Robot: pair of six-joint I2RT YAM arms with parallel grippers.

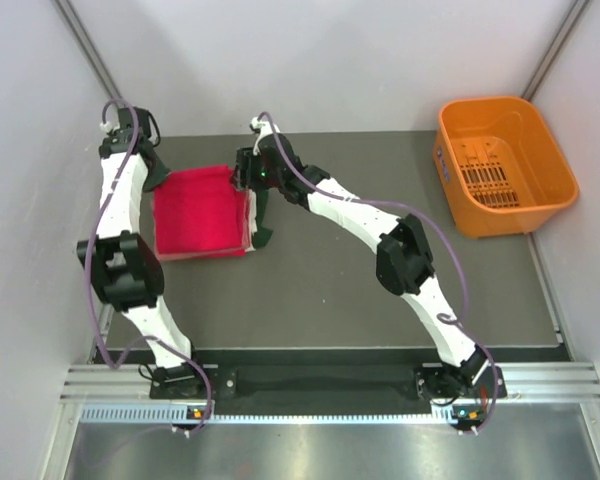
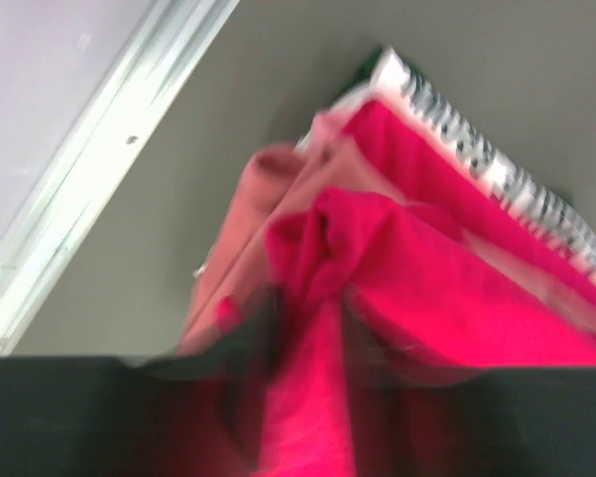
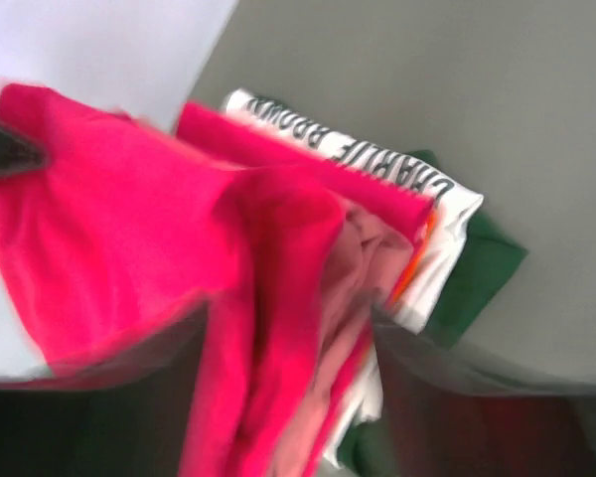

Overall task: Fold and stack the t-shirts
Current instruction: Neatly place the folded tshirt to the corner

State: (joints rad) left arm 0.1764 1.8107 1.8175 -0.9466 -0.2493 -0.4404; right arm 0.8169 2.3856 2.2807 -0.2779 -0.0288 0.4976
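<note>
Crimson t-shirt (image 1: pixel 200 212) tops the stack, being let go by the left gripper (image 2: pixel 308 343), jaws nearly closed. Right gripper (image 3: pixel 288 397) has its folds bunched between wider jaws, too blurry to call the grip. Pale printed t-shirt (image 3: pixel 377 164) lies just beyond.

Overhead view sharp, evenly lit, soft shadows; both wrist views heavily blurred, dark smeared bottom edges.

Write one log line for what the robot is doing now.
step: folding red t-shirt on top | left tool: letting go of it | right tool: letting go of it | below: pink t-shirt, white t-shirt, green t-shirt
</note>
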